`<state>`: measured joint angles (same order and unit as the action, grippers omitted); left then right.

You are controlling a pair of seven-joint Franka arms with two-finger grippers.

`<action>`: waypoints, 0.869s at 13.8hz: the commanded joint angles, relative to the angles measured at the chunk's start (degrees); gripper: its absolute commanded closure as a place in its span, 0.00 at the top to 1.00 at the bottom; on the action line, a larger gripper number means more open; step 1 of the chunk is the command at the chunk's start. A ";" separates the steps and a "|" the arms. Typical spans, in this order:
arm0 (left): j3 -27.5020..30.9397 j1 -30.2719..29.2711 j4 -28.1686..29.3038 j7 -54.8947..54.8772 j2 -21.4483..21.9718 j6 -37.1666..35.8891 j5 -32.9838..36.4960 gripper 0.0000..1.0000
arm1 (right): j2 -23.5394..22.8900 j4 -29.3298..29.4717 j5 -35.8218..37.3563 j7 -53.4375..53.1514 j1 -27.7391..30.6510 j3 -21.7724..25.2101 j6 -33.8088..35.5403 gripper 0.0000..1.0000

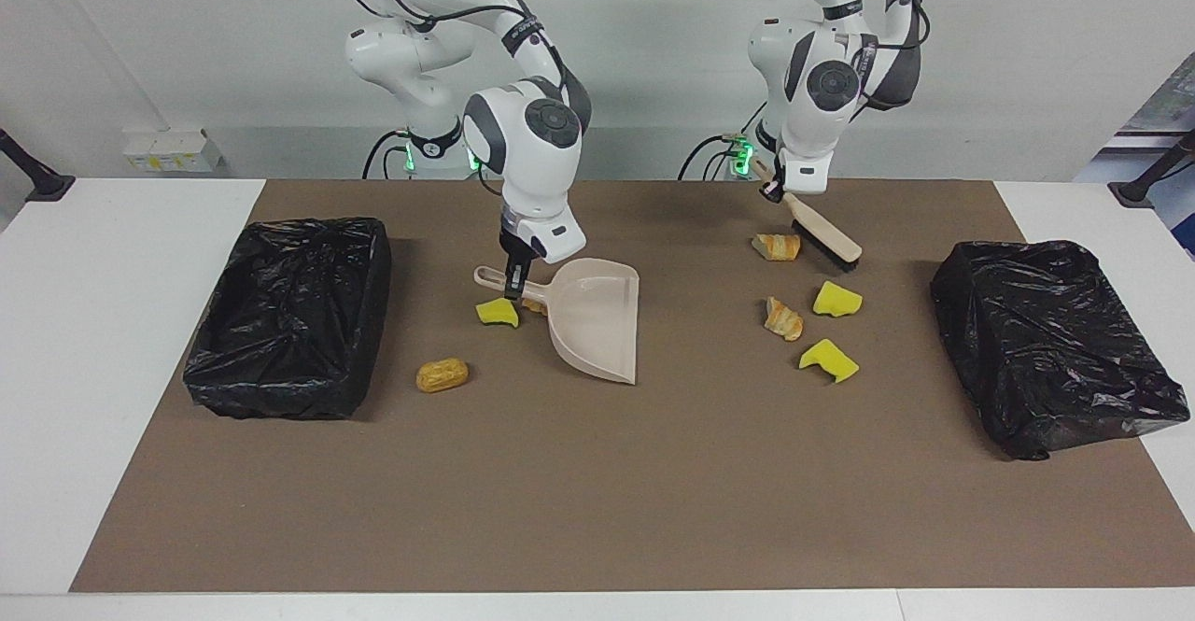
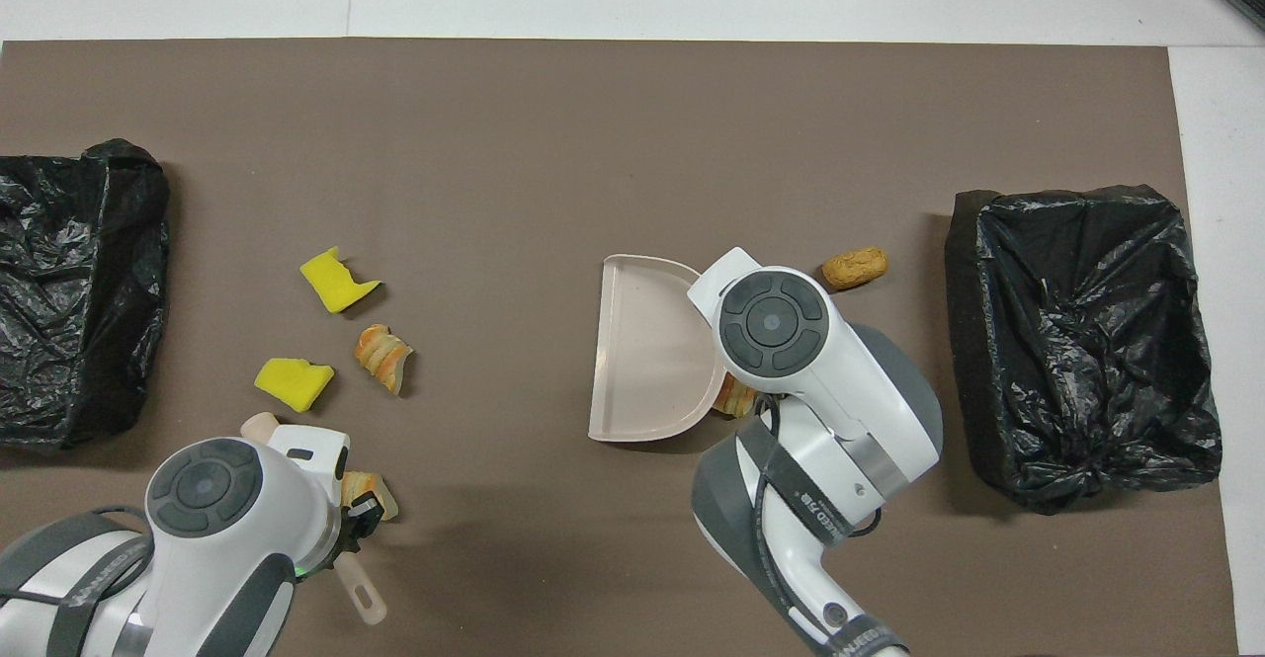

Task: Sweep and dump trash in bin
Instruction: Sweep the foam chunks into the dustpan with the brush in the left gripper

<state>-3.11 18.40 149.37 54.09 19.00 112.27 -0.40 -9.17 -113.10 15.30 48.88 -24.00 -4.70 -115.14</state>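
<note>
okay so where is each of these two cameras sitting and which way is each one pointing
Facing view: high across the table, looking at the robots; both arms show whole, right hand holding the dustpan, left hand holding the brush.
Overhead view: high above the robots' end, looking forward and steeply down; only forearms and wrists show, rising from the bottom edge.
Shared: the dustpan, the trash pieces and both black bins, half a turn apart.

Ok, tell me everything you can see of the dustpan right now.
The dustpan is beige, plastic-looking, with a rounded back wall, a flat tray, a straight open lip and a short handle ending in a hang loop. The tray is empty. The right tool is shut on the handle, holding it with the lip pointing to the robots' left. It sits mid-mat; whether the lip touches the mat is unclear. A yellow sponge piece and a bread bit lie beside its handle.
</note>
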 commanded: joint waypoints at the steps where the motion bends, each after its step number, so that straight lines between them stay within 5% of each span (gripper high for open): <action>1: -0.49 0.41 -9.07 -0.38 -8.26 0.14 0.40 0.00 | 0.47 -0.98 0.70 -0.18 -0.60 -0.31 0.35 0.00; 12: -0.75 14.99 -16.21 -17.76 -15.83 9.45 0.13 0.00 | 0.12 -0.63 -0.09 -0.27 -0.61 -0.31 -0.35 0.00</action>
<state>-4.47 31.00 135.16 41.17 5.03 120.37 -0.39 -9.17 -113.22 15.29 48.87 -24.67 -4.70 -115.14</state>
